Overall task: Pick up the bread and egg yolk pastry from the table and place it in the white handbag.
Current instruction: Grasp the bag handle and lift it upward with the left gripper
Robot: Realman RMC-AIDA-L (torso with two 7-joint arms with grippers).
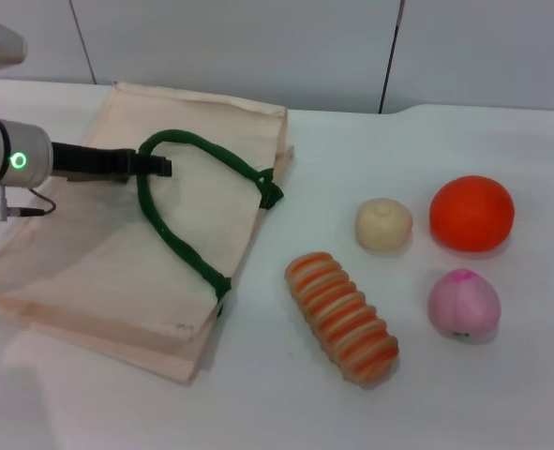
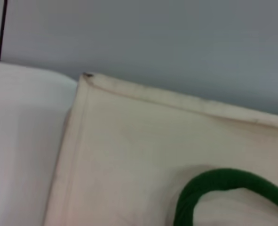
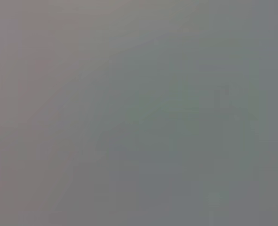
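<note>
Bread [image 1: 342,319] and egg yolk pastry [image 1: 383,225] lie apart on my table [image 1: 464,403]; left pincer [image 1: 164,167] grips the white handbag [image 1: 98,262] handle [image 1: 178,239].

You had an orange ball [image 1: 471,213] at the far right of the white table [image 1: 258,403], and a pink peach-like ball [image 1: 463,305] just nearer than it, the two close but apart. A grey wall [image 1: 258,47] with dark seams ran behind the table.
</note>
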